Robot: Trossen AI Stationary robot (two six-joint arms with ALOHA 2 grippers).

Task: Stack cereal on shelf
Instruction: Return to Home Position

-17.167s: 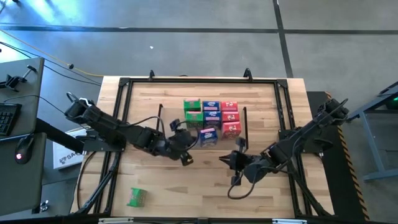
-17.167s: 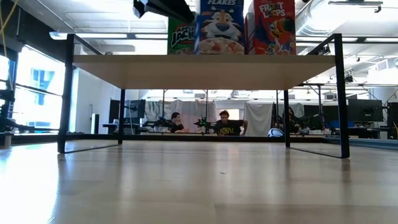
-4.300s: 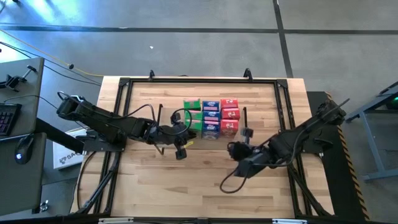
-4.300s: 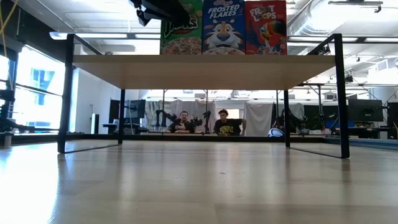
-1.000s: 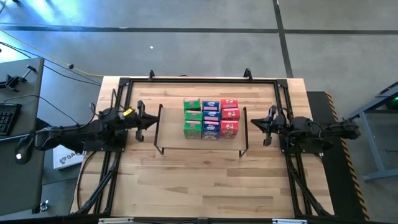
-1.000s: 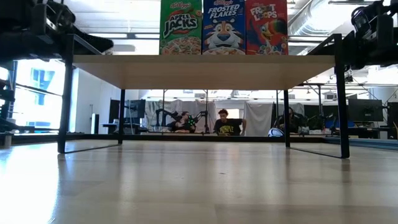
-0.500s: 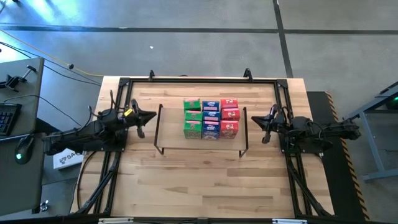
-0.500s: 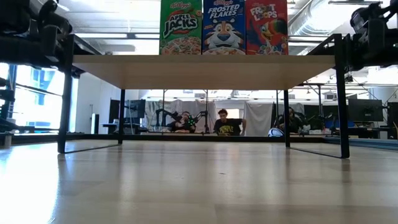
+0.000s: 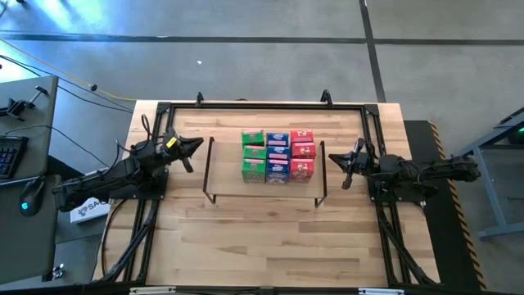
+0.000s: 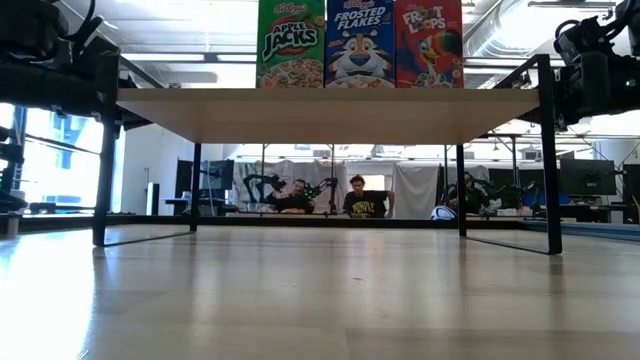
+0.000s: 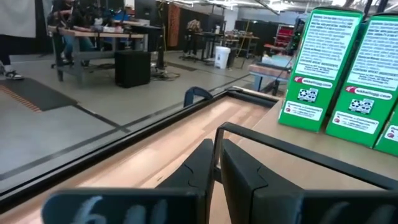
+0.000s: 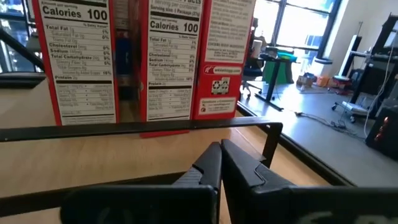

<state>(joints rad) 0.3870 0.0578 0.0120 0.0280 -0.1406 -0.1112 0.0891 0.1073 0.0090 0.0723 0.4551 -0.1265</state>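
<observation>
The left claw (image 9: 193,146) is positioned off the left end of the shelf (image 9: 225,176), over the bench (image 9: 262,246) near its left edge. Its fingers are closed together and nothing is held. The right claw (image 9: 332,158) is positioned off the right end of the shelf, near the right edge of the bench, likewise closed and empty. Neither claw is in contact with the shelf or any box.

The cereal boxes (image 9: 278,155) are grouped on the wooden shelf top, toward its rear centre, in three columns: green at the left, blue in the middle, red at the right. In the low view, an Apple Jacks box (image 10: 291,44), a Frosted Flakes box (image 10: 359,44) and a Froot Loops box (image 10: 429,44) are seen upright side by side at the front.

No box is seen loose on the bench. The stacking step is therefore judged complete, with both arms parked. No further pick appears to be required; only a check of box alignment would remain.

The black frame (image 9: 246,106) bordering the bench stands close to both arms. People are seated at desks (image 10: 325,200) in the room beyond. Nothing obstructs either claw.
</observation>
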